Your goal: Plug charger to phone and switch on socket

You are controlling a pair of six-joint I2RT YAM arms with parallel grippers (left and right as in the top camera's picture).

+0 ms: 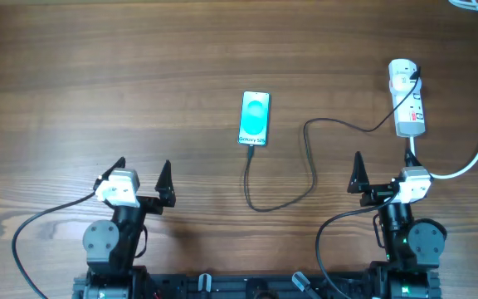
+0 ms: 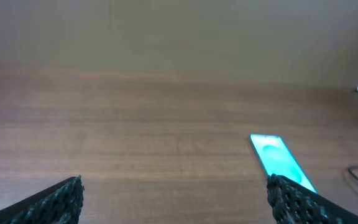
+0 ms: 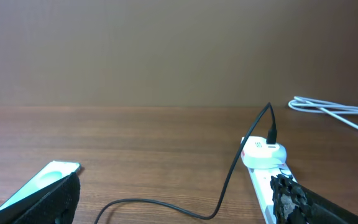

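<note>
The left pincer (image 1: 143, 169) and the right pincer (image 1: 384, 166) both stand wide and empty at the near side of the table (image 1: 98, 75) in the overhead view. The phone (image 1: 255, 118) lies screen-up between them, farther back, and the charger (image 1: 309, 149) loops from the socket (image 1: 407, 101) on the right to the phone's bottom edge. A good plug-in probably needs one pincer steadying the phone while the other grips the cable close behind its tip and pushes straight along the phone's length. From the left wrist, a finger (image 2: 297, 202) covers the phone's near end. From the right wrist, a finger (image 3: 294, 199) hides the socket's near part. No view shows whether the tip is seated.
</note>
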